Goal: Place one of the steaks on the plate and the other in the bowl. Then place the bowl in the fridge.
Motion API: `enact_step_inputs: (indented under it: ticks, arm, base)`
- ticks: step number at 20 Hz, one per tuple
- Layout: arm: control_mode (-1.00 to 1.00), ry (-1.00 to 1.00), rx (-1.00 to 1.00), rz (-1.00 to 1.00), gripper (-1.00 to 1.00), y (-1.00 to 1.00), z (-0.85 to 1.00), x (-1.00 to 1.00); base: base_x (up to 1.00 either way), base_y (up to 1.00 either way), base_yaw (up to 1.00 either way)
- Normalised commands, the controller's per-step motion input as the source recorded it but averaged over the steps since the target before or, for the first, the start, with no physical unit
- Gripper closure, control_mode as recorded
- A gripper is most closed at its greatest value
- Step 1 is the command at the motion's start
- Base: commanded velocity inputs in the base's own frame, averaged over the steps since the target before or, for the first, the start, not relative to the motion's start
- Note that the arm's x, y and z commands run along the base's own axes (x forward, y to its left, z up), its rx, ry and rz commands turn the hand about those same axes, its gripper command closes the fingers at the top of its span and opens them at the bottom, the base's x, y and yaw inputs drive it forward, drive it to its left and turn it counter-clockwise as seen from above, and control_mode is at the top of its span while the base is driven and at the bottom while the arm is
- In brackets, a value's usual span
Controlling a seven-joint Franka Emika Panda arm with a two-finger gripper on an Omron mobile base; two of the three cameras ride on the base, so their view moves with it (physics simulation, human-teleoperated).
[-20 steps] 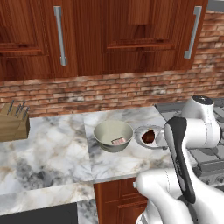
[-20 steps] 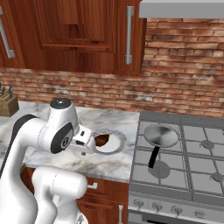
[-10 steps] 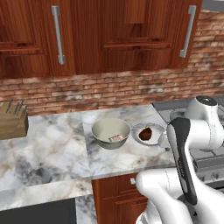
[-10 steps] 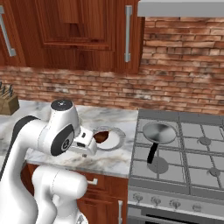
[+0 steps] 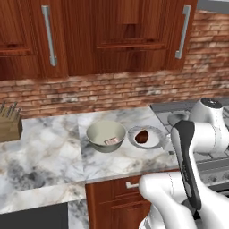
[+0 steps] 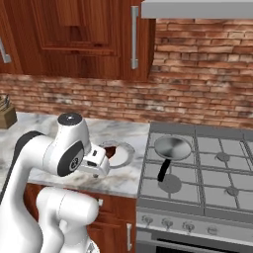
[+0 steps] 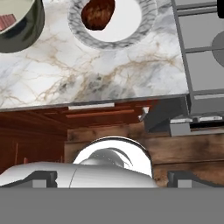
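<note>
— Can you read any writing, label, brand or number out there?

— No, you won't find a readable mark anywhere. The bowl and the plate well back from the bench's front edge are plain, and so are the two steaks.

— What about the stove or the cabinets?

— You'll see small round knobs along the stove's front, but nothing on them can be made out. The cabinet doors show bare wood and metal handles. The knife block at the bench's left edge has no lettering you could read either.
</note>
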Motion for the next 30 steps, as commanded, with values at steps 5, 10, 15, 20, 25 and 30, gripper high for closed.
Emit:
enact_step_inputs:
  ticks: [5,10,15,20,25,30]
  arm:
    - [1.0,0.0,0.0,0.0,-1.0,0.0,0.0,0.0]
    - [1.0,0.0,0.0,0.0,-1.0,0.0,0.0,0.0]
    - [1.0,0.0,0.0,0.0,-1.0,0.0,0.0,0.0]
    - [1.0,0.0,0.0,0.0,-1.0,0.0,0.0,0.0]
    - [1.0,0.0,0.0,0.0,-1.0,0.0,0.0,0.0]
    - [1.0,0.0,0.0,0.0,-1.0,0.0,0.0,0.0]
  base:
    - [-0.67,-0.05,-0.08]
    - [-0.19,-0.26,-0.13]
    - [0.0,-0.88,-0.55]
    - [0.0,-1.0,-0.71]
    - [0.0,-1.0,-0.71]
    - [0.32,-0.74,-0.57]
